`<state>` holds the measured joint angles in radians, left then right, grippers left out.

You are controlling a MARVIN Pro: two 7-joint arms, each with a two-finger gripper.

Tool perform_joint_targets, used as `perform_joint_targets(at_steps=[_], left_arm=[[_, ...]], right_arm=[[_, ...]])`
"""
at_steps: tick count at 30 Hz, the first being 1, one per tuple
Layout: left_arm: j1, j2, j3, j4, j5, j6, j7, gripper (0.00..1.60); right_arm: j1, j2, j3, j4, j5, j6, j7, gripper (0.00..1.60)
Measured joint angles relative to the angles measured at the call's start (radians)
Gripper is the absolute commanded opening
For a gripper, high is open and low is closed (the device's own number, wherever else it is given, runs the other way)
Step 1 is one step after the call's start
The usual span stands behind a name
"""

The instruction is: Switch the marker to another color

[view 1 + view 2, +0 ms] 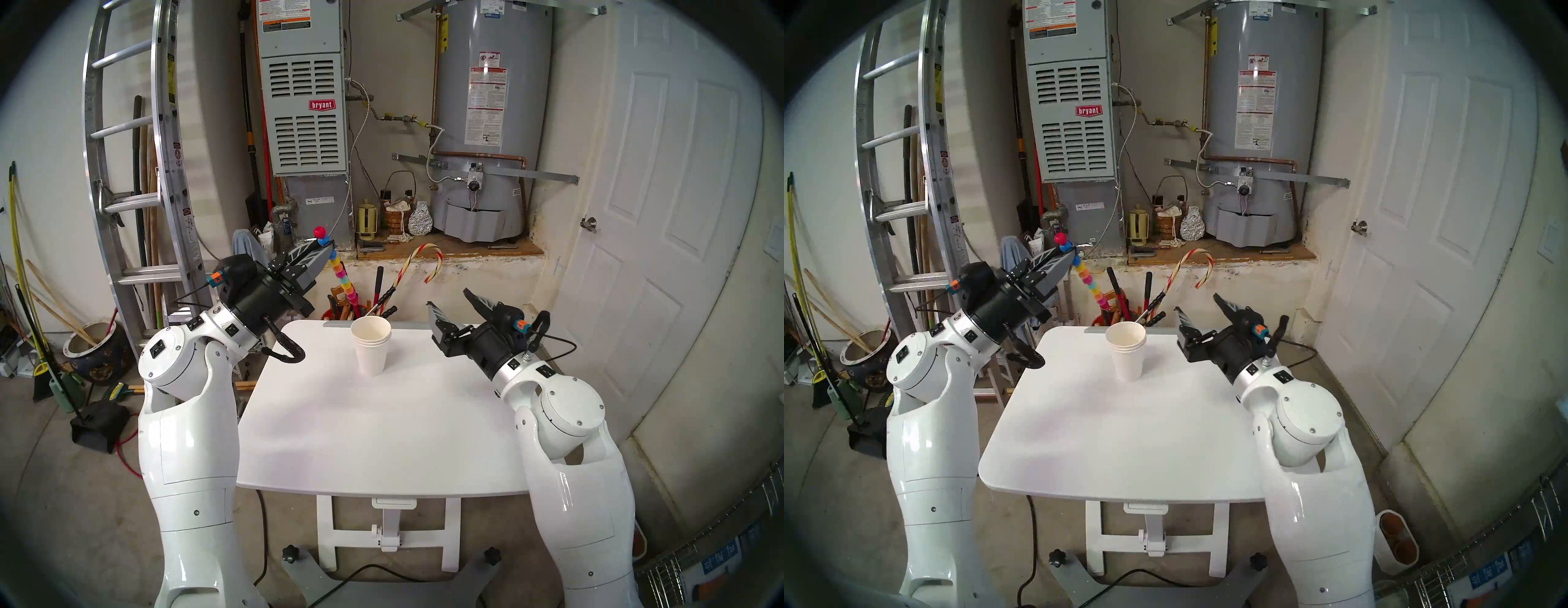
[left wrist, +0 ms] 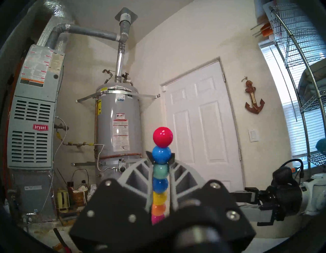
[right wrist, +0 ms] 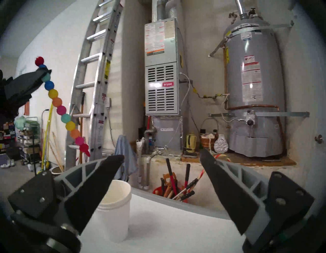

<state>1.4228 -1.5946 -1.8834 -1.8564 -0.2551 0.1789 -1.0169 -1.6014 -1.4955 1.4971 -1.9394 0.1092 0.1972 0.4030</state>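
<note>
L gripper (image 1: 319, 253) is clamped on the marker (image 1: 344, 278), jaws pinched together near the top of the bead stack. In the L wrist view the grip sits at about the blue/teal segments (image 2: 160, 163), w/ the red ball end poking out above the fingertips and the rest of the stick running back between the fingers. From the head cam the marker hangs down and slightly to the R from the grip, in the air, lower end pointing toward the tool bucket behind the table. It touches nothing but the gripper.

R gripper (image 1: 456, 306) is spread wide, empty, raised above the table's R side and aimed across toward the marker. R wrist view shows both fingers (image 3: 98, 178) apart w/ the bead stick (image 3: 61, 109) up and to the L, well apart from them; its pointed pink-red tip is the nearest end.

Progress, as I read it: marker is picked up and presented, so step 1 is done. No segment looks pulled off yet; the color swap itself is left. Next probably needs the R gripper to close the gap, take the bottom tip segment, pull it and restack it at the red end.

Paper cups (image 1: 372, 346), a nested stack, stand on the white table (image 1: 382, 433) between the arms, below the marker's lower end, not touching it.
</note>
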Motion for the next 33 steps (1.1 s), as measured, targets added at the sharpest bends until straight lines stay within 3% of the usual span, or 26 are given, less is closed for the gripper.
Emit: perform_joint_targets(at_steps=[12,23,33], left_arm=[[0.033,-0.005,0.007,-0.019,-0.007,0.032,-0.029,0.0],[0.035,-0.017,0.022,-0.039,-0.007,0.052,-0.041,0.0],[0.051,-0.022,0.024,-0.042,-0.002,0.048,-0.046,0.0]], right_arm=[[0.091,0.0,-0.079,0.065,0.009,0.041,0.088,1.6],[0.126,0.001,-0.139,0.093,-0.017,0.037,0.13,1.6],[0.138,0.001,-0.156,0.097,-0.041,0.034,0.154,1.6]])
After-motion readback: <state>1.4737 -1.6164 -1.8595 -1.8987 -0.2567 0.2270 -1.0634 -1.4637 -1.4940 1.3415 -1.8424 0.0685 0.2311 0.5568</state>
